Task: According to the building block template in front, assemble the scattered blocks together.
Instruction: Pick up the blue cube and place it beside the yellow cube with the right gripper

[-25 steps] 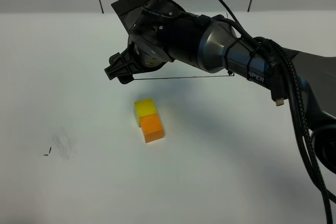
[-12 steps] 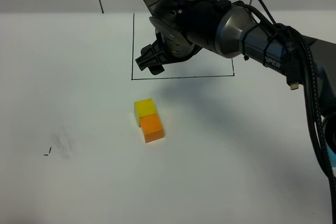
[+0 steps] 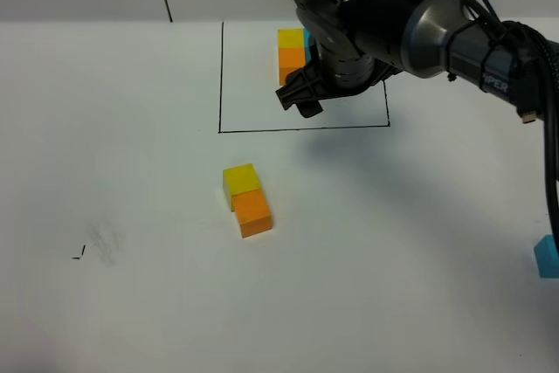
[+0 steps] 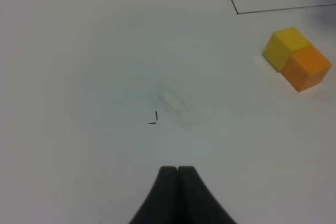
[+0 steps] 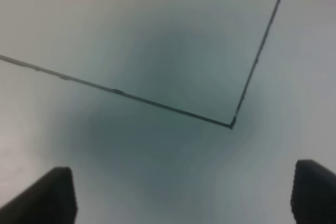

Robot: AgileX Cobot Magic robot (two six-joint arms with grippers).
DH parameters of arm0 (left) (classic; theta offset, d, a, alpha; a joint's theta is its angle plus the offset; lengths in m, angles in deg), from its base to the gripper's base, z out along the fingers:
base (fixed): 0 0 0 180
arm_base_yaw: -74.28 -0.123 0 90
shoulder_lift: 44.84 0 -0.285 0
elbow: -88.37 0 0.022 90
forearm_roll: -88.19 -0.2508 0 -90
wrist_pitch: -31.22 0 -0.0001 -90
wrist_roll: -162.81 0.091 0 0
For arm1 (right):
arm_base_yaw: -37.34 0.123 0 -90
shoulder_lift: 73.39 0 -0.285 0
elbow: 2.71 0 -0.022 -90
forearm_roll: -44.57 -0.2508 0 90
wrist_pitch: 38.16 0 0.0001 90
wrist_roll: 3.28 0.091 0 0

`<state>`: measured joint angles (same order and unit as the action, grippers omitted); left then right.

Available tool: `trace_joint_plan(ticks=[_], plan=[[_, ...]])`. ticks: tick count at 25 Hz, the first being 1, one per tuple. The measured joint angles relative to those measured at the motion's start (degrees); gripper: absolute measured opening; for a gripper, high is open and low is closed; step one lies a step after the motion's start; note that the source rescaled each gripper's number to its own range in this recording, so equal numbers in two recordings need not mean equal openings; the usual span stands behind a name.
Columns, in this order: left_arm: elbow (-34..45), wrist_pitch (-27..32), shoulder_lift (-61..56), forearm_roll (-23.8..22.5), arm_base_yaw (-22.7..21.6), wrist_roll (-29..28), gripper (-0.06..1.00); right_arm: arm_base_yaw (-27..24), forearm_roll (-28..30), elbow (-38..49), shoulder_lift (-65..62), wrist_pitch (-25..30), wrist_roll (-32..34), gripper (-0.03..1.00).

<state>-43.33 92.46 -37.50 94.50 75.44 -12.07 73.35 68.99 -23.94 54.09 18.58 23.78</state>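
The building block template (image 3: 291, 51) lies at the back inside a thin black drawn rectangle (image 3: 220, 76); its yellow and orange cubes show, its light blue cube is mostly hidden by my right arm. The scattered yellow cube (image 3: 240, 179) and orange cube (image 3: 253, 213) sit touching at the table's middle, also in the left wrist view (image 4: 286, 45) (image 4: 307, 66). The scattered light blue cube (image 3: 548, 257) lies alone at the right edge. My right gripper (image 3: 300, 98) (image 5: 184, 192) hovers open and empty over the rectangle's front part. My left gripper (image 4: 177, 170) is shut and empty, near the front left.
A faint grey smudge (image 3: 106, 238) and small black pen marks (image 3: 79, 255) (image 4: 153, 119) are on the white table at the left. The rectangle's corner (image 5: 231, 126) shows under the right gripper. A wall rises behind the table.
My right arm has swung right and toward the back, from over the rectangle's left front corner. This uncovered the template cubes and the light blue cube at the right edge.
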Motion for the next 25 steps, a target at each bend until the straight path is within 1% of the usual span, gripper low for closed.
trace_joint_plan(ticks=[3,8,14,21,25], plan=[[0.0,0.0,0.0,0.0,0.0,0.0,0.00,-1.5,0.0,3.7,-2.3,-1.0,0.1,0.93],[0.0,0.0,0.0,0.0,0.0,0.0,0.00,-4.5,0.2,11.5,-6.8,-4.8,1.8,0.93],[0.0,0.0,0.0,0.0,0.0,0.0,0.00,-8.8,0.3,23.4,-13.9,-9.3,4.5,0.93],[0.0,0.0,0.0,0.0,0.0,0.0,0.00,-13.8,0.8,35.7,-21.3,-12.5,6.7,0.93],[0.0,0.0,0.0,0.0,0.0,0.0,0.00,-16.8,1.1,43.1,-24.8,-16.3,8.1,0.93]])
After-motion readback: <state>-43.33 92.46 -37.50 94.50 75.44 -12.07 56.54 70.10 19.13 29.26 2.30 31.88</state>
